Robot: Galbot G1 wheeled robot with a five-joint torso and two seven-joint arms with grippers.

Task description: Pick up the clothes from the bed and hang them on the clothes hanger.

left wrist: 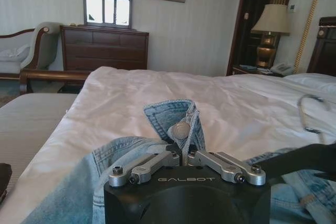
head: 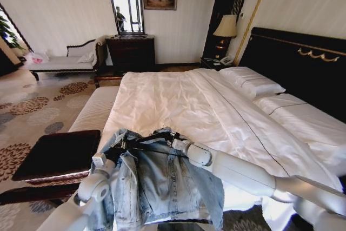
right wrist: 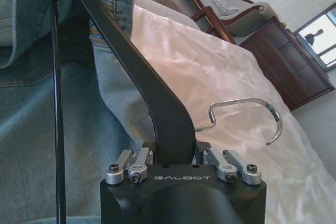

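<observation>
**A:** Bed first: what is shown on it?

**B:** White sheets are seen spread flat, with pillows by the black headboard. At the foot end, the clothes, a faded-blue denim jacket, are held up just above the mattress edge, draped downward between the two arms.

**A:** And the clothes hanger?

**B:** It is threaded into the jacket at the collar. Its black shoulder bar is clamped by the right gripper, whose jaws are closed on it close to the silver hook. The hook is left pointing out over the sheet.

**A:** The left gripper?

**B:** It is shut on a fold of denim at a metal button, on the jacket's left side.

**A:** What could be spoiled from here?

**B:** Only one shoulder appears seated, though that cannot be told for certain. If the denim is released early, the jacket could be dragged off the bar by its own weight. If the fold is pulled too hard, the hanger could be twisted in the jaws.
</observation>
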